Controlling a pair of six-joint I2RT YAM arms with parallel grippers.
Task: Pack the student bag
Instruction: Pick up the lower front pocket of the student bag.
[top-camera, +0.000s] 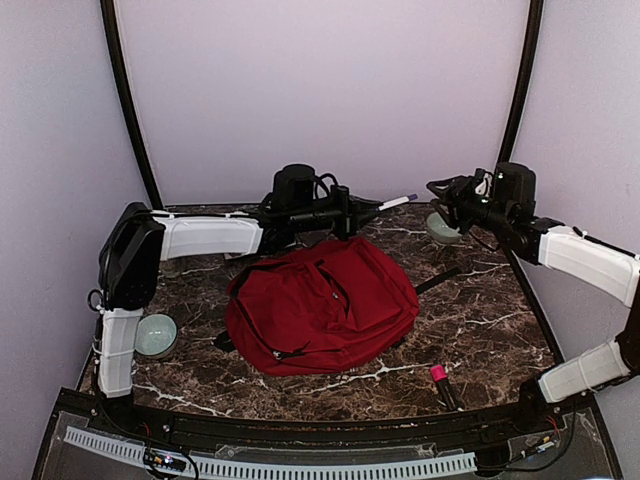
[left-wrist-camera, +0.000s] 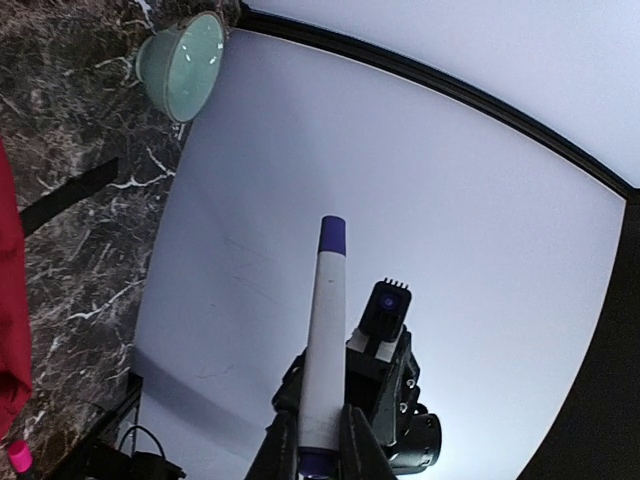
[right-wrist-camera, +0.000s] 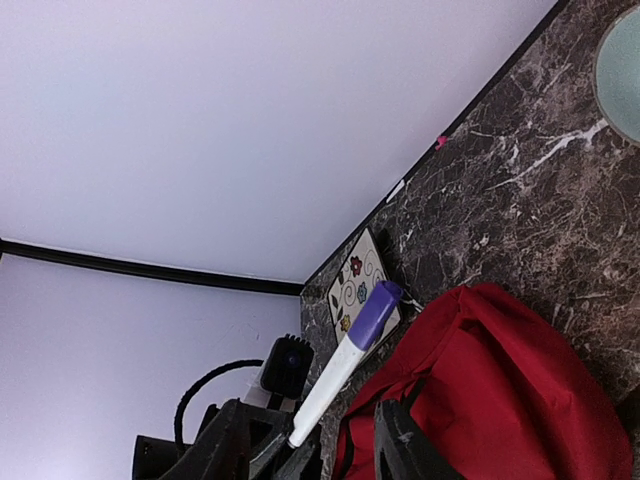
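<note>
The dark-red student bag (top-camera: 320, 305) lies slumped in the middle of the marble table; it also shows in the right wrist view (right-wrist-camera: 490, 390) and at the left edge of the left wrist view (left-wrist-camera: 8, 330). My left gripper (top-camera: 372, 207) hovers above the bag's far edge, shut on a white marker with a purple cap (top-camera: 400, 201), which points right. The left wrist view shows its jaws (left-wrist-camera: 318, 445) clamped on the marker (left-wrist-camera: 325, 340). My right gripper (top-camera: 440, 195) is open and empty, facing the marker's cap from close by. In the right wrist view (right-wrist-camera: 312, 450) the marker (right-wrist-camera: 345, 365) sits just ahead.
A pale green bowl (top-camera: 155, 335) stands at the left edge and another (top-camera: 443, 230) at the back right. A pink-capped marker (top-camera: 440, 385) lies near the front right. A black strap (top-camera: 437, 280) trails right of the bag. A flowered tile (right-wrist-camera: 358, 285) lies behind the bag.
</note>
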